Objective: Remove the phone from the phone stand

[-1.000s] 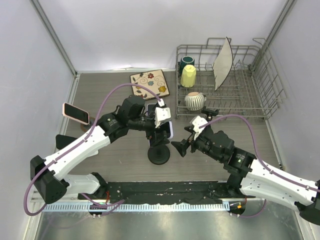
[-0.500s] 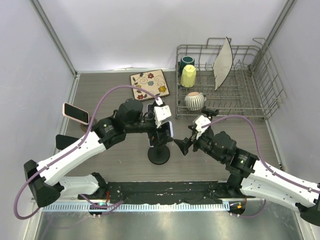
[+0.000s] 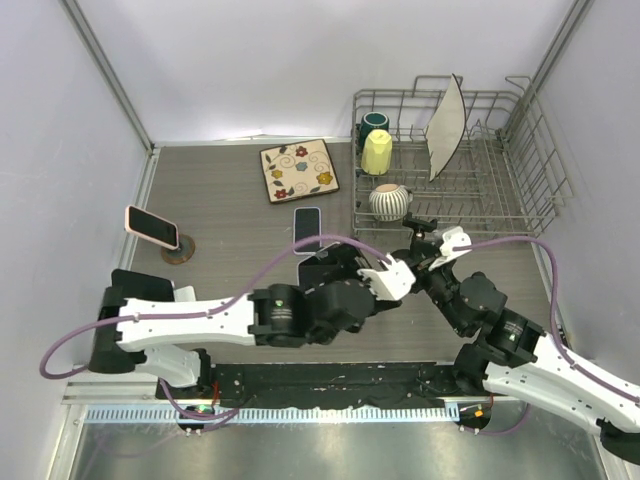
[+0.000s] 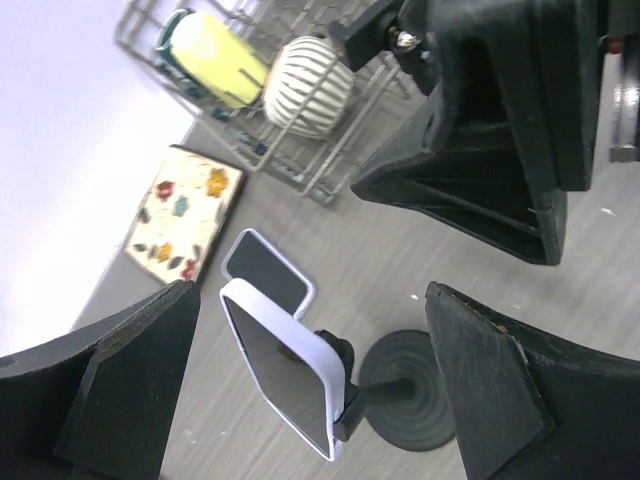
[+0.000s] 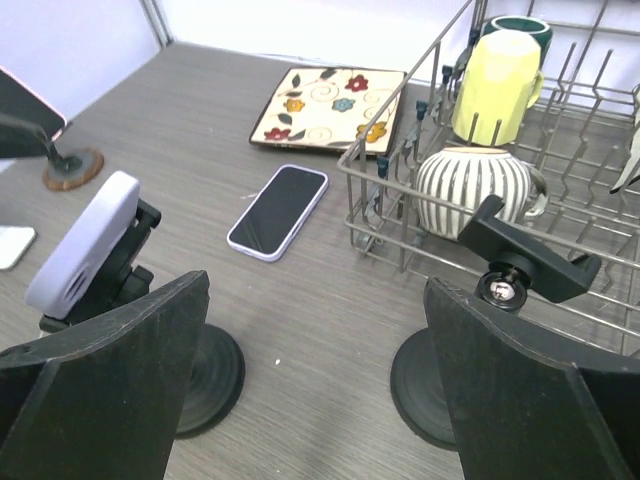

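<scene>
The phone [image 4: 285, 380] in a pale lilac case is still clamped on the black phone stand [image 4: 408, 396]. It stands tilted, with the screen facing my left wrist camera. The phone also shows in the right wrist view [image 5: 85, 245], at the left. In the top view my left arm hides part of it. My left gripper [image 4: 320, 400] [image 3: 372, 283] is open and empty, a little back from the phone. My right gripper [image 5: 320, 390] [image 3: 420, 258] is open and empty over bare table between this stand's base [image 5: 195, 375] and a second stand.
A second, empty black stand [image 5: 530, 265] [image 3: 420, 222] stands by the dish rack [image 3: 480, 190]. A lilac phone [image 3: 307, 228] lies flat on the table. A pink phone [image 3: 150, 226] sits on a stand at the left. A flowered mat [image 3: 300, 170] lies at the back.
My left gripper was at the phone on the stand. It has risen a little, and the arm now lies over the stand. My right gripper has drawn back to the right.
</scene>
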Tool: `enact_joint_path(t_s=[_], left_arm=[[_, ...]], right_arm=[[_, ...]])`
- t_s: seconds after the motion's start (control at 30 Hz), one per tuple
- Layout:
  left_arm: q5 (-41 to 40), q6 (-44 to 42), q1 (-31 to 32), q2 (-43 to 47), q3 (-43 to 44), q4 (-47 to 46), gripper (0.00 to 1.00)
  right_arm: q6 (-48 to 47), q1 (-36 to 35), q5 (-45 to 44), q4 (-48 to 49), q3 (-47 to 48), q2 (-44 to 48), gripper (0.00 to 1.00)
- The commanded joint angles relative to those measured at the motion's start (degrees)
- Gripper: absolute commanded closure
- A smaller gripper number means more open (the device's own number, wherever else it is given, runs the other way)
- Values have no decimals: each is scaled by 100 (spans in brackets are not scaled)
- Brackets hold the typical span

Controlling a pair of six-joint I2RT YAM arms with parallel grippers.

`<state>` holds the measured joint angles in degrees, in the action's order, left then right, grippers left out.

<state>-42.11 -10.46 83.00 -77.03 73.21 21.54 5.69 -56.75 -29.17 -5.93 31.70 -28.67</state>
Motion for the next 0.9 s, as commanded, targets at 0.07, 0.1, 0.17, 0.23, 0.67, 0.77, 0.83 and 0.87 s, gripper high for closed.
enact_joint_path(t_s=[0.07,0.1,0.17,0.23,0.67,0.77,0.83,0.87], left_arm=[[-2301,52,287,-628,589,-45,0],[-2485,131,295,-716,607,-45,0],[-2653,193,287,-813,650,-1,0],[-2820,264,287,-918,677,61,0],[-2935,1395,164,-1112,668,992,5],[-2847,1669,94,-1068,642,1300,6],[-2803,1740,58,-1051,607,1344,7],[-2777,1766,32,-1050,572,1361,7]], right_arm=[[248,15,-317,-83,3,177,7],[257,6,-318,-101,3,203,7],[274,6,-335,-136,-24,291,7],[274,6,-379,-145,-33,361,6],[353,6,-836,-162,-120,520,7],[354,6,-942,-154,-147,608,7],[362,6,-959,-154,-138,617,7],[362,6,-950,-162,-129,599,7]])
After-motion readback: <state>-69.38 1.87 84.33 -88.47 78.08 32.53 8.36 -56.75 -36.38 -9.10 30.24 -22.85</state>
